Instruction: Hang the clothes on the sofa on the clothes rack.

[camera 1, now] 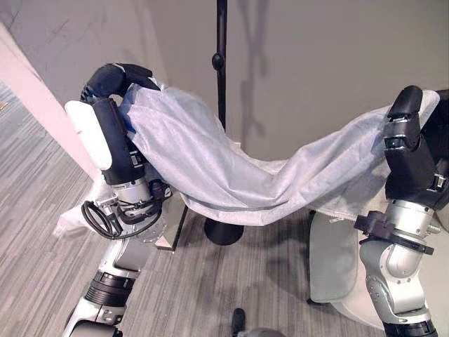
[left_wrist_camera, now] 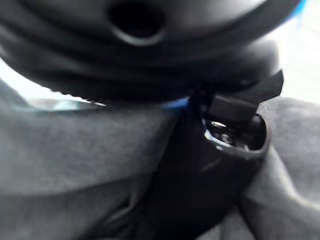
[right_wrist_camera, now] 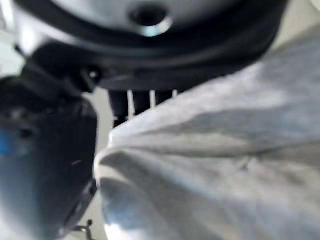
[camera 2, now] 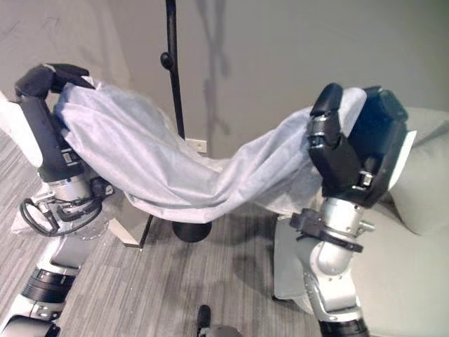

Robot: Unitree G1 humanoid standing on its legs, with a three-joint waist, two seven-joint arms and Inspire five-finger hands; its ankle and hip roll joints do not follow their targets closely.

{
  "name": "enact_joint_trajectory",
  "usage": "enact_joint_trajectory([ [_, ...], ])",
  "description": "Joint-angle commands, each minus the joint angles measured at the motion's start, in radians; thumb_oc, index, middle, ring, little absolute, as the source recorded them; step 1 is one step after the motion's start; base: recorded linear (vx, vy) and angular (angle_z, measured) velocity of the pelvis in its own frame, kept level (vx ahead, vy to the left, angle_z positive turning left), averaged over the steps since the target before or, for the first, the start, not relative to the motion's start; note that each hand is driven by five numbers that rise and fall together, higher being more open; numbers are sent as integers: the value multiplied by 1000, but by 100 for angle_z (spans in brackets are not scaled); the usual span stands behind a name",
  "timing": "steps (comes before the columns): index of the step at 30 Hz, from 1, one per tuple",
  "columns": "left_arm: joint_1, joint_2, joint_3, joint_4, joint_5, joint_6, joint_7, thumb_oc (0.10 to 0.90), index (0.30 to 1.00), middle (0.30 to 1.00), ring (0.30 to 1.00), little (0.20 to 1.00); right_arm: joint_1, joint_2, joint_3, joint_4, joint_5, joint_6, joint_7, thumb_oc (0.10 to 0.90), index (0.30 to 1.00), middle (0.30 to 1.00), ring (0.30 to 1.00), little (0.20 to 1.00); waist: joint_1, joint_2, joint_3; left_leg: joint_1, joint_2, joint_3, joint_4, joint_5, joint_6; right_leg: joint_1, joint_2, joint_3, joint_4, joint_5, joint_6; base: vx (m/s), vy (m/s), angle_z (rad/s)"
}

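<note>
While both grip, garment (camera 1: 238, 172) sags.

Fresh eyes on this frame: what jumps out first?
A pale garment stretched like a hammock between both raised hands, sagging in the middle. The left hand curls over one end at upper left, the right hand grips the other end at right. Just behind the sag stands the black clothes rack pole, its round base on the floor below, with a light sofa at the right edge.
</note>
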Motion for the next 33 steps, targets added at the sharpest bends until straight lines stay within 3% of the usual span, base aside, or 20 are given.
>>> enact_joint_trajectory([
  [1,-139,74,22,-45,55,-41,23,400,300,300,300,300,-76,-16,-85,-99,-121,-64,-48,400,300,300,300,300,-37,6,-66,90,-35,-6,-98,84,47,78,-160,-27,27,-60,274,204,-84,-20],
  [7,-186,113,63,-22,104,-7,69,400,300,300,300,300,-110,-70,-112,-72,-194,-34,-62,400,300,300,300,300,-28,-10,-87,135,-22,6,-44,89,14,156,-124,-19,-34,-73,254,200,-150,-9],
  [11,-231,180,106,-18,138,14,113,400,300,300,300,300,-169,-145,-148,-44,-273,-9,-110,400,300,300,300,300,-20,-32,-88,77,39,6,169,126,-42,208,-105,3,-73,-81,228,165,-231,-5],
  [12,-226,217,145,-37,157,25,120,400,300,300,300,300,-189,-181,-179,-47,-335,13,-128,400,300,300,300,300,-5,-48,-87,31,76,-3,317,188,-71,242,-98,18,-83,-97,207,261,-325,-7],
  [14,-215,237,182,-46,157,34,129,400,300,300,300,300,-205,-211,-205,-25,-381,40,-166,400,300,300,300,300,15,-68,-81,-37,123,-33,459,229,-95,279,-88,30,-107,-111,179,177,-256,-25],
  [16,-222,242,196,-42,152,39,133,400,300,300,300,300,-207,-233,-214,-12,-391,50,-171,400,300,300,300,300,17,-73,-83,-61,132,-32,457,213,-91,294,-91,27,-123,-107,179,96,-58,-36],
  [17,-233,255,206,-35,145,56,131,400,300,300,300,300,-220,-280,-231,9,-426,74,-187,400,300,300,300,300,23,-78,-95,-81,96,-47,338,156,-60,301,-106,39,-141,-94,197,112,50,-10],
  [18,-236,254,206,-34,144,57,132,400,300,300,300,300,-224,-283,-228,13,-429,74,-191,400,300,300,300,300,23,-79,-97,-75,85,-43,319,161,-54,299,-113,40,-141,-93,202,125,79,2],
  [19,-247,263,201,-32,143,60,129,400,300,300,300,300,-248,-309,-220,36,-448,88,-201,400,300,300,300,300,35,-81,-104,-101,53,-82,217,138,-35,300,-122,47,-141,-96,212,-4,53,-10],
  [22,-301,279,180,5,123,50,109,400,300,300,300,300,-314,-364,-197,123,-449,114,-218,400,300,300,300,300,40,-82,-106,-122,25,-151,16,215,-30,293,-123,63,-141,-95,214,51,17,-25],
  [25,-375,295,102,104,90,47,82,400,300,300,300,300,-373,-405,-147,233,-395,117,-218,400,300,300,300,300,26,-62,-125,-56,6,-129,-79,245,-26,308,-111,66,-141,-98,221,226,56,-38],
  [29,-440,310,31,231,26,65,36,400,300,300,300,300,-437,-457,-78,331,-362,139,-190,400,300,300,300,300,17,-42,-138,-13,-5,-104,-98,232,-20,317,-110,70,-141,-91,226,140,44,-9],
  [33,-481,330,32,243,-6,63,12,400,300,300,300,300,-461,-455,-37,321,-346,139,-142,400,300,300,300,300,12,-33,-137,5,-8,-88,-98,222,-14,316,-112,70,-137,-85,231,76,17,-15],
])
